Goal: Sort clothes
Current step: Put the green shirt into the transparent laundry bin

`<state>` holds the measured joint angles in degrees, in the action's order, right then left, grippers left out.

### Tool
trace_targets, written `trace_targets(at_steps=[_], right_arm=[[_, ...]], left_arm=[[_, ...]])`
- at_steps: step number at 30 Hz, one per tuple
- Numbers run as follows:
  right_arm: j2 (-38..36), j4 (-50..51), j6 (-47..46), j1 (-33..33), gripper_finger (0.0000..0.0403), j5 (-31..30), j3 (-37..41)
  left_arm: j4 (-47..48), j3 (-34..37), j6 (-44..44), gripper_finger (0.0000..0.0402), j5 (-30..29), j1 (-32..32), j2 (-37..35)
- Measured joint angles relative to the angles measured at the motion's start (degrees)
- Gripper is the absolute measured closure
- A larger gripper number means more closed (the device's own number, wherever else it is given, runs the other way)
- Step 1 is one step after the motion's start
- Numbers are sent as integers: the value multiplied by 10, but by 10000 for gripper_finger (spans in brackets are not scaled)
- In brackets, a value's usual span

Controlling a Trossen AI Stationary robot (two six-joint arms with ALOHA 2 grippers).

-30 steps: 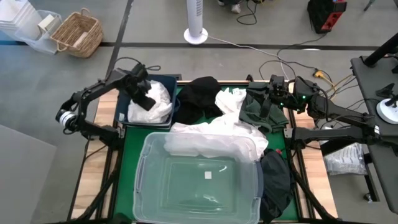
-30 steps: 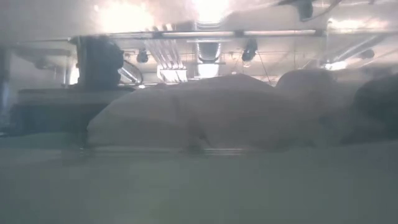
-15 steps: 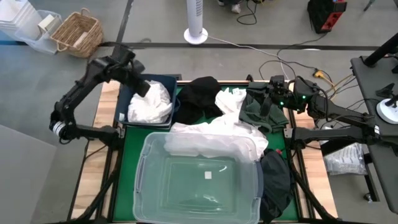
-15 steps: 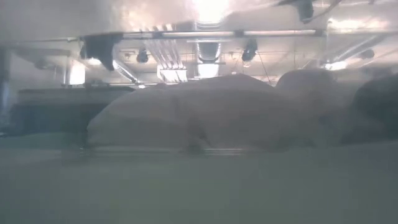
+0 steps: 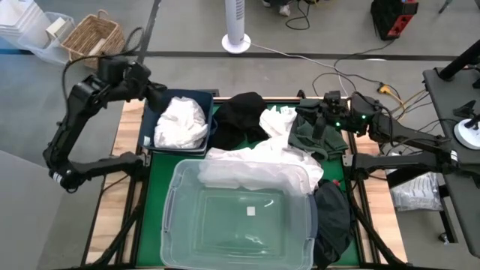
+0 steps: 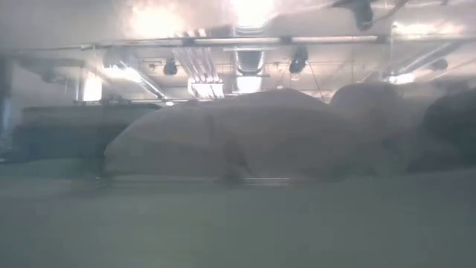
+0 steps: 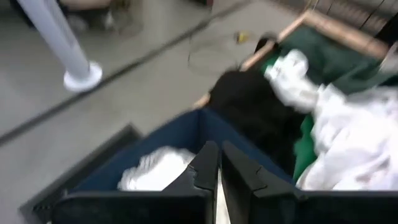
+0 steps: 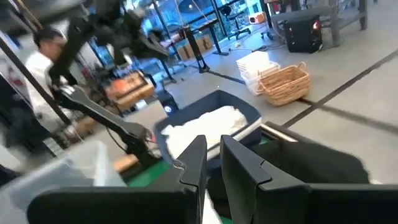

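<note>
Clothes [image 5: 255, 154] heaped along table's far edge; tub [image 5: 241, 219] empty. Left gripper [image 5: 154, 95] pressed together, empty above bin [image 5: 212, 105]; right gripper [image 5: 319, 120] nearly shut over green garment [image 5: 309, 136]. Risk: snagging neighbouring garments.

green table [image 5: 156, 199], clothes [image 5: 247, 157], tub [image 5: 241, 217], bin [image 5: 208, 112]

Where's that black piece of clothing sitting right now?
Seen from above, the black garment lies at the table's far edge, mid-width, between the navy blue bin on its left and a white garment on its right.
</note>
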<state>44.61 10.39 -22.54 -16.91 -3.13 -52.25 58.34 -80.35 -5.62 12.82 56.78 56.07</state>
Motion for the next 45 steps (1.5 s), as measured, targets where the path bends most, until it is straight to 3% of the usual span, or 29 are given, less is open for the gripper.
trace_targets(at_steps=[5,11,15,21,26,34,38,45], right_arm=[[40,55,59,0,364,-58,-33],[126,376,64,-15,364,-105,-172],[179,559,77,-15,364,-103,-250],[204,721,69,-15,363,-76,-262],[177,730,2,-15,334,-60,-218],[146,681,-52,-15,238,-70,-130],[140,649,-123,-16,197,-71,-67],[141,574,-168,-15,140,-17,29]], left_arm=[[-71,20,43,401,17,-1,-30],[-69,20,47,401,17,-1,-37],[-69,20,47,401,17,-1,-34],[-69,21,34,401,12,-1,-29],[-69,21,31,402,12,-1,-21],[-69,21,22,402,11,-1,-4],[-69,21,21,402,11,-1,2],[-69,21,21,402,12,-1,11]])
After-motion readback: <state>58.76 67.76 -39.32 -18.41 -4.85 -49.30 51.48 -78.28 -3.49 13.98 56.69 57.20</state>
